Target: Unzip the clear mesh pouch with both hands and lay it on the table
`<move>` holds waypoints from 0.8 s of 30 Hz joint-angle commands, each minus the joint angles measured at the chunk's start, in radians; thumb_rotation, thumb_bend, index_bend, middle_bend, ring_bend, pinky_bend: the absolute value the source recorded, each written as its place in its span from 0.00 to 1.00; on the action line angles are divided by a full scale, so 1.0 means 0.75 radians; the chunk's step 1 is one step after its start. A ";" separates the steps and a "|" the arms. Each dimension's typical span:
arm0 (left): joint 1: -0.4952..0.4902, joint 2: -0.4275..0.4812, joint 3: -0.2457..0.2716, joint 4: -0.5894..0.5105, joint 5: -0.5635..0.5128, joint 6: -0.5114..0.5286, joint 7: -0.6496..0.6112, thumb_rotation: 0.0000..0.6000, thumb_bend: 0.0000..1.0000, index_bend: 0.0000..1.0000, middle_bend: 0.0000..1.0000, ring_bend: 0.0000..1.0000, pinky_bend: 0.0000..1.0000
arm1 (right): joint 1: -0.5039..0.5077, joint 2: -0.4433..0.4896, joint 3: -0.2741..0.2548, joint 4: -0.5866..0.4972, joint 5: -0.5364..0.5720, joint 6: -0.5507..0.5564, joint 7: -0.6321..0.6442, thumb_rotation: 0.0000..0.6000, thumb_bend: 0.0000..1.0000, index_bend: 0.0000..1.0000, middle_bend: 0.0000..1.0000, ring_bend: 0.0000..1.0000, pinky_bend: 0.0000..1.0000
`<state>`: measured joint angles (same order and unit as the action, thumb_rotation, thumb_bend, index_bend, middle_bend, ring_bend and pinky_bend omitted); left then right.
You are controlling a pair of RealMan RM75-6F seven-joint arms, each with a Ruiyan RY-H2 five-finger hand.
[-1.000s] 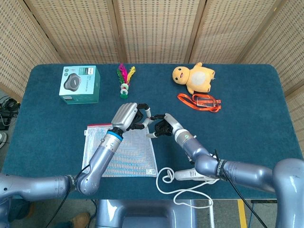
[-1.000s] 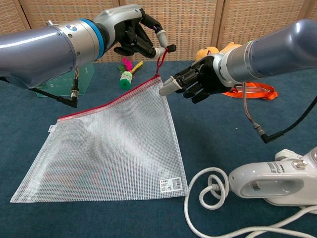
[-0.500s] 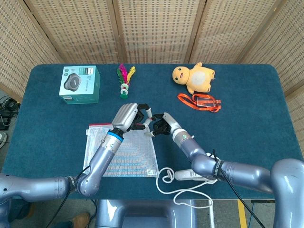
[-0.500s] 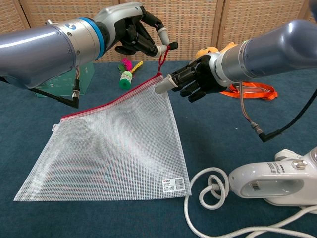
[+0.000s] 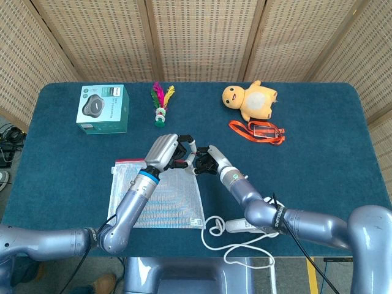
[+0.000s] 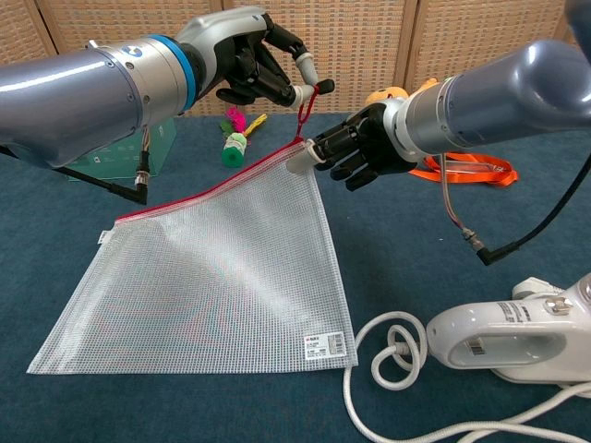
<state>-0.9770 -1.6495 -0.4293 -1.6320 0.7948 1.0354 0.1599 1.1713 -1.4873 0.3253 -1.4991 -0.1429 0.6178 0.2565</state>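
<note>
The clear mesh pouch (image 6: 212, 268) with a red zipper edge lies mostly flat on the blue table (image 5: 318, 159), its far right corner raised. My left hand (image 6: 254, 65) pinches the red pull cord (image 6: 303, 103) above that corner and holds it up. My right hand (image 6: 360, 148) comes in from the right with its fingers curled. One pale fingertip (image 6: 297, 159) touches the raised corner; a firm grip on it does not show. In the head view the pouch (image 5: 162, 196) lies below both hands, with the left hand (image 5: 166, 150) and right hand (image 5: 208, 162) close together.
A white handheld device (image 6: 508, 341) with a coiled white cord (image 6: 388, 369) lies near the front right. Further back are an orange lanyard (image 5: 257, 130), a yellow plush duck (image 5: 254, 100), a feather shuttlecock (image 5: 160, 101) and a teal box (image 5: 103, 109).
My right hand has moved left until its fingertip reaches the raised pouch corner. The left hand still holds the cord up, and the pouch has slid slightly right.
</note>
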 commanded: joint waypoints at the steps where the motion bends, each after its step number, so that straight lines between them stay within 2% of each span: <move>1: 0.000 0.000 0.000 0.001 0.002 0.001 -0.001 1.00 0.70 0.91 1.00 0.98 1.00 | -0.002 -0.004 0.004 0.000 0.002 0.002 -0.007 1.00 0.43 0.51 0.88 0.85 1.00; 11: 0.005 0.006 0.004 0.009 -0.001 -0.008 -0.006 1.00 0.70 0.91 1.00 0.98 1.00 | -0.023 -0.010 0.028 -0.010 -0.006 -0.005 -0.028 1.00 0.55 0.57 0.89 0.86 1.00; 16: 0.011 0.005 0.005 0.031 -0.004 -0.013 -0.020 1.00 0.70 0.91 1.00 0.98 1.00 | -0.044 -0.009 0.037 -0.024 -0.039 -0.001 -0.033 1.00 0.67 0.65 0.91 0.87 1.00; 24: 0.029 0.019 0.007 0.065 -0.005 -0.025 -0.047 1.00 0.70 0.91 1.00 0.98 1.00 | -0.095 0.009 0.063 -0.064 -0.120 0.017 -0.024 1.00 0.69 0.69 0.91 0.87 1.00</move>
<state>-0.9560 -1.6360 -0.4243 -1.5842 0.7908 1.0171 0.1255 1.1051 -1.4836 0.3682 -1.5424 -0.2278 0.6281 0.2358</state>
